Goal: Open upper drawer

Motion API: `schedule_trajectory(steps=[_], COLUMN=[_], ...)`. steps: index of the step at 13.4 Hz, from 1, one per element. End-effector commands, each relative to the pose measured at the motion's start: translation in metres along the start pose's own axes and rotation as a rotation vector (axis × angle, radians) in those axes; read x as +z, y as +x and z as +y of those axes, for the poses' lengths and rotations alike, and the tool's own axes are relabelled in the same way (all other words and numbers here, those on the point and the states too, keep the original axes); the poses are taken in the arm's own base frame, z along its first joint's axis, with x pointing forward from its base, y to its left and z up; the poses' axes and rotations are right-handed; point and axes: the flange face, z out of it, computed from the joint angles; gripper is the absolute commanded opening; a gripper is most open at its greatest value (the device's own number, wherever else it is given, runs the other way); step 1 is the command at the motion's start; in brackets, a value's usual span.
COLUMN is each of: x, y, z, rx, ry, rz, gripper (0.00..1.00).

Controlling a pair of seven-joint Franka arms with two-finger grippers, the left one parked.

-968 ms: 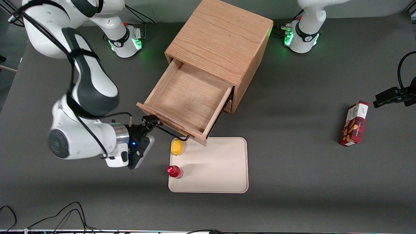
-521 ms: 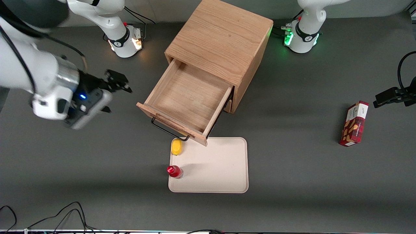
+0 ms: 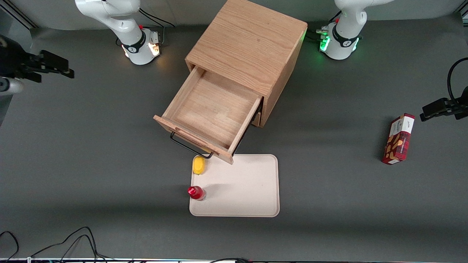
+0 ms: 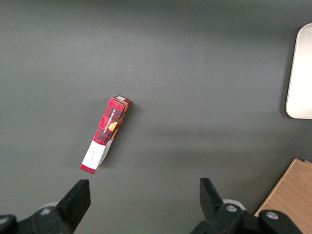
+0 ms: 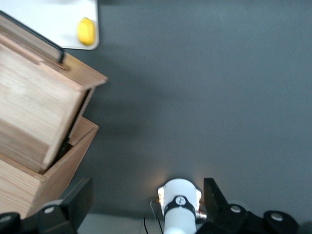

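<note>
Upper drawer [image 3: 215,109] stands pulled well out of the cabinet [image 3: 252,40], tray bare inside, black handle [image 3: 190,146] free and overhanging the corner of the beige tray [image 3: 252,197]. Gripper [image 3: 55,65] hangs high at the working arm's end of the table, well apart from the drawer; fingers spread, holding nothing, per wrist view [image 5: 146,204].

Judgement: opening looks complete; step in hand is the retreat. To do it well: keep the arm high, clear of cabinet top and drawer front, no sweep over the yellow item [image 3: 198,165] or red bottle [image 3: 196,192]. Bottom drawer mostly hidden; appears shut, approx.
</note>
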Motion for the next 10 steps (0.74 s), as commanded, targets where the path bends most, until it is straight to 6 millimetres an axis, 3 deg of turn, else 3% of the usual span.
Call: schedule_trajectory(steps=[1, 3, 5, 6, 10], x=[0.05, 0.099, 0.13, 0.131, 0.102], y=[-0.028, -0.049, -0.061, -0.059, -0.046], z=[0.022, 0.02, 0.012, 0.009, 0.015], rx=[0.106, 0.176, 0.173, 0.168, 0.171], ry=[-0.022, -0.044, -0.052, -0.062, -0.067], rz=[-0.025, 0.04, 0.109, 0.113, 0.152], gripper=[1.0, 1.0, 1.0, 1.0, 1.0])
